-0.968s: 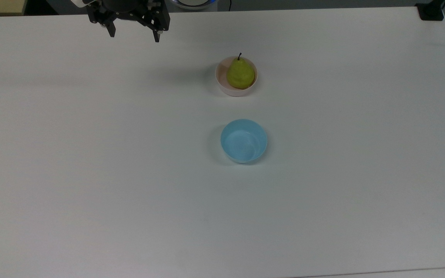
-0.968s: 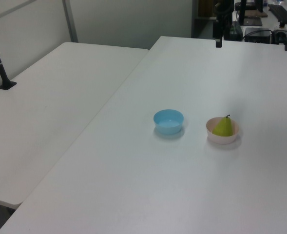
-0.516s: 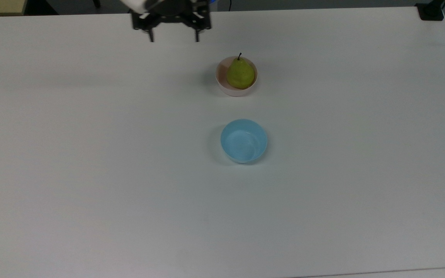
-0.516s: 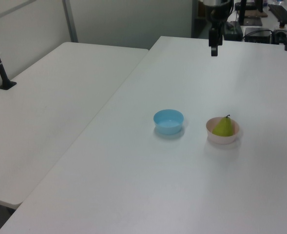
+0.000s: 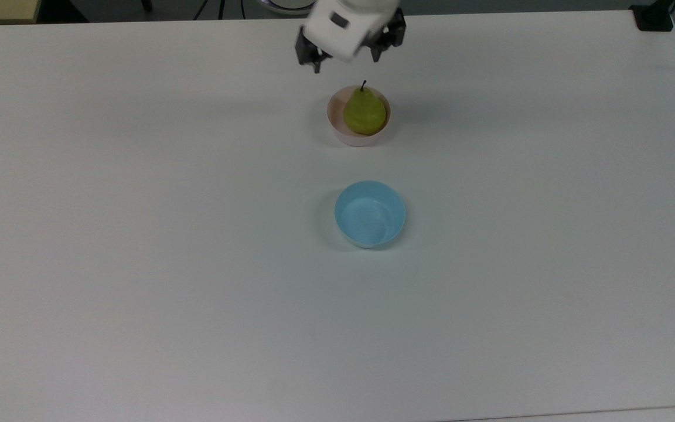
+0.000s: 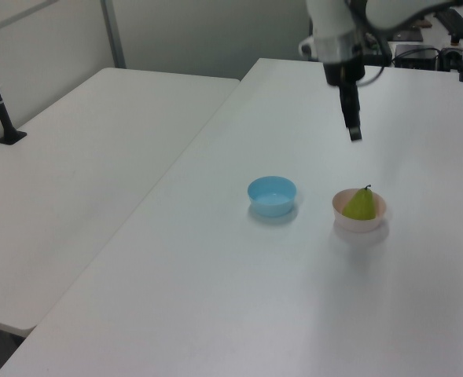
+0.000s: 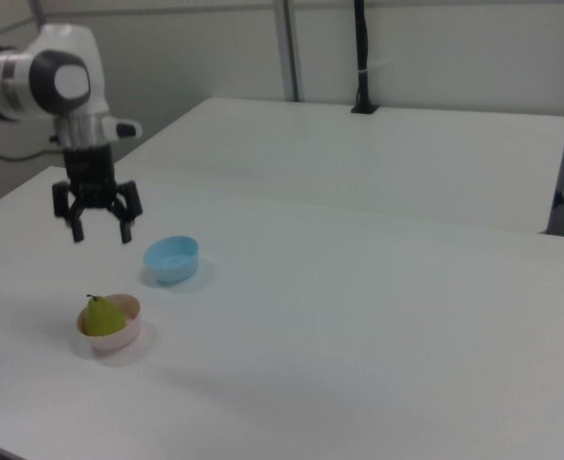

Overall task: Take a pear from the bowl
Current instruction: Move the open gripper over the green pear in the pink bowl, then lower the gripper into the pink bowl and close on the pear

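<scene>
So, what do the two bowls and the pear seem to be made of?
The pink bowl and the blue bowl look like plastic: thin, smooth walls, one flat pastel colour each, with a soft sheen inside the blue one. The pear has dull, finely speckled yellow-green skin and a dark stem; the pictures cannot tell whether it is real fruit or an imitation.

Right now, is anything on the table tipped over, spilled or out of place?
Nothing stands out. The pear sits stem-up in the pink bowl, the blue bowl stands upright and empty, and the gripper hangs above with jaws open.
</scene>
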Controlling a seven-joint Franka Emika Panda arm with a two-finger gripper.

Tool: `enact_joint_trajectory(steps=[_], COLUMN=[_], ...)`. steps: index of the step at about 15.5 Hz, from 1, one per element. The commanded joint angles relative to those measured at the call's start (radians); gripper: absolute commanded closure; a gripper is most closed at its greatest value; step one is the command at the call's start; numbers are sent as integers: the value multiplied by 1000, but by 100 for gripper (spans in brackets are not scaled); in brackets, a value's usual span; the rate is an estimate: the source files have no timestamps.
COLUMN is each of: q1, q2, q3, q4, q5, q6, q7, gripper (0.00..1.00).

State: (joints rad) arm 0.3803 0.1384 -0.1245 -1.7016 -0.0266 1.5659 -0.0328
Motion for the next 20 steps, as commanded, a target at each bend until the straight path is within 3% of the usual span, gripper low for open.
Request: enact_joint_trajectory(steps=[1,9,11,17,20], q1=[9,42,42,42,42], q2=[35,115,131,185,187], q3=[45,66,74,74,75], q4=[-81,-167,-167,-176,-176], q5=[-13,-64,-79,-111,-114], q6=[16,137,140,235,235], q7=[-1,60,62,125,134], gripper=[0,0,8,16,27])
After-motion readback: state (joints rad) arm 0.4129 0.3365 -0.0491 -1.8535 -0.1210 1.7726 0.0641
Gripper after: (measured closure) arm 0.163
